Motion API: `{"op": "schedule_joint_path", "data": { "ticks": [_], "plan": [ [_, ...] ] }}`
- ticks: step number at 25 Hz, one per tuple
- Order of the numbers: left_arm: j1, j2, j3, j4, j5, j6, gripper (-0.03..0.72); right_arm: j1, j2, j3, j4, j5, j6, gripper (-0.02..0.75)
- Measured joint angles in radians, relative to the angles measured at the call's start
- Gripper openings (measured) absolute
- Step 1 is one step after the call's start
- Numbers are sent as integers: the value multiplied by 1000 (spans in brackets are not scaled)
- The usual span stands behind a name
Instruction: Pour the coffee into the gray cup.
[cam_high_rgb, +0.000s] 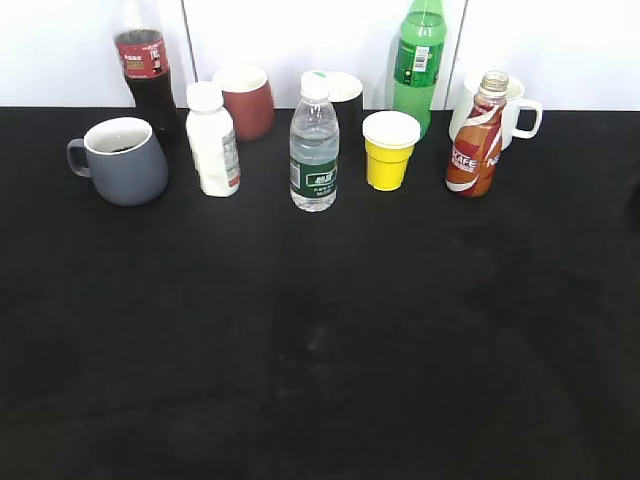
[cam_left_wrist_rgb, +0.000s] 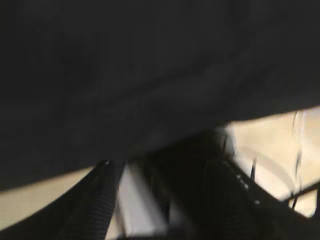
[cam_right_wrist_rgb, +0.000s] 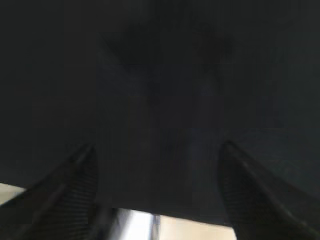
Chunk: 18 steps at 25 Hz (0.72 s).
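The coffee bottle (cam_high_rgb: 476, 145), small and curvy with a red, brown and white "CAFE" label, stands upright at the back right of the black table (cam_high_rgb: 320, 340); its neck looks uncapped. The gray cup (cam_high_rgb: 125, 160) stands at the back left with its handle to the left; a dark patch shows inside. Neither gripper shows in the exterior view. In the blurred left wrist view my left gripper (cam_left_wrist_rgb: 165, 200) has its fingers apart and empty, at the table's edge. In the right wrist view my right gripper (cam_right_wrist_rgb: 157, 195) is open wide and empty over the black cloth.
Along the back stand a cola bottle (cam_high_rgb: 145, 75), a white bottle (cam_high_rgb: 213, 140), a dark red cup (cam_high_rgb: 246, 100), a water bottle (cam_high_rgb: 314, 145), a yellow cup (cam_high_rgb: 389, 150), a green bottle (cam_high_rgb: 419, 60) and a white mug (cam_high_rgb: 512, 110).
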Motion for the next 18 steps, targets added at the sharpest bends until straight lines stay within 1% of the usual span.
{"op": "schedule_joint_path", "data": {
  "ticks": [2, 5, 8, 10, 11, 12, 14, 15, 18],
  "plan": [
    [0, -169, 0, 13, 0, 0, 476, 0, -143, 0, 11, 7, 0, 556],
    [0, -379, 9, 84, 3, 0, 477, 0, -358, 16, 12, 90, 2, 556],
    [0, -547, 9, 132, 4, 0, 477, 0, -599, 135, -12, 108, 15, 556],
    [0, -599, 35, 251, 3, 0, 477, 0, -769, 257, -41, 109, 25, 556],
    [0, -602, 83, 313, 4, 0, 477, 0, -844, 321, -43, 109, 26, 556],
    [0, -602, 132, 309, 4, 0, 477, 0, -912, 377, -46, 111, 26, 556],
    [0, -602, 220, 245, -8, 0, 477, 0, -1019, 469, -76, 113, 26, 556],
    [0, -602, 254, 233, -42, 0, 477, 0, -1051, 478, -95, 104, 26, 556],
    [0, -602, 325, 228, -122, 0, 477, 0, -1063, 509, -100, 47, 25, 556]
  ]
}}
